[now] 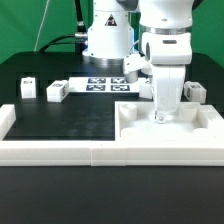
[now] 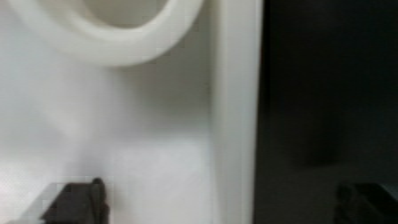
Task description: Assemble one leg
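Small white legs with black-and-white tags stand on the black table: one (image 1: 27,88) and another (image 1: 55,92) at the exterior view's left, a third (image 1: 195,90) at the right behind the arm. My gripper (image 1: 163,116) points straight down, low over the large white panel (image 1: 205,125), and holds no leg. In the wrist view the gripper (image 2: 219,203) is open. One dark fingertip (image 2: 75,200) is over the white panel (image 2: 160,130), the other fingertip (image 2: 365,200) over the black table. The panel's straight edge runs between them, with a round socket (image 2: 125,35) beyond.
The marker board (image 1: 105,84) lies flat at the back centre before the robot base (image 1: 108,40). Long white border rails (image 1: 60,152) run along the front and the left side of the black mat. A white part (image 1: 134,63) sits beside the arm.
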Controlling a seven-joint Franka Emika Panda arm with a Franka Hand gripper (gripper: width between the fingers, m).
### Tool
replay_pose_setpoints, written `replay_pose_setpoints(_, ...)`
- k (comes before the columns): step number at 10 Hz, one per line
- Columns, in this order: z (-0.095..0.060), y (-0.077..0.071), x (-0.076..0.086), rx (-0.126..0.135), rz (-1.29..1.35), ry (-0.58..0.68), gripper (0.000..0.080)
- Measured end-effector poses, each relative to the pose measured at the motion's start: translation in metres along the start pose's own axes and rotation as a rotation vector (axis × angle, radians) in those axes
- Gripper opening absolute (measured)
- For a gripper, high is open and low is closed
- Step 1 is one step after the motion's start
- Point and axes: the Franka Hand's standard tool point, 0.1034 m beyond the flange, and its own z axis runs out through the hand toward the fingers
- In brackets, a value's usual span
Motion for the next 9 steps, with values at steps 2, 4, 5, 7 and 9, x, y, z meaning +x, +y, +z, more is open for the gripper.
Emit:
replay_pose_setpoints(2,-0.001,0.000,0.000,-0.001,0.000,0.000,0.0649)
replay_pose_setpoints(4,-0.027,-0.004,0.001,-0.026,0.043,-0.016,0.0649)
replay_pose_setpoints(5,-0.039,-0.009,0.003,-0.039,0.055,-0.022,0.0649)
replay_pose_setpoints(7,-0.062,-0.015,0.000,-0.061,0.055,-0.036,0.0649)
replay_pose_setpoints(9,-0.066,-0.017,-0.001,-0.065,0.086,-0.038,0.0649)
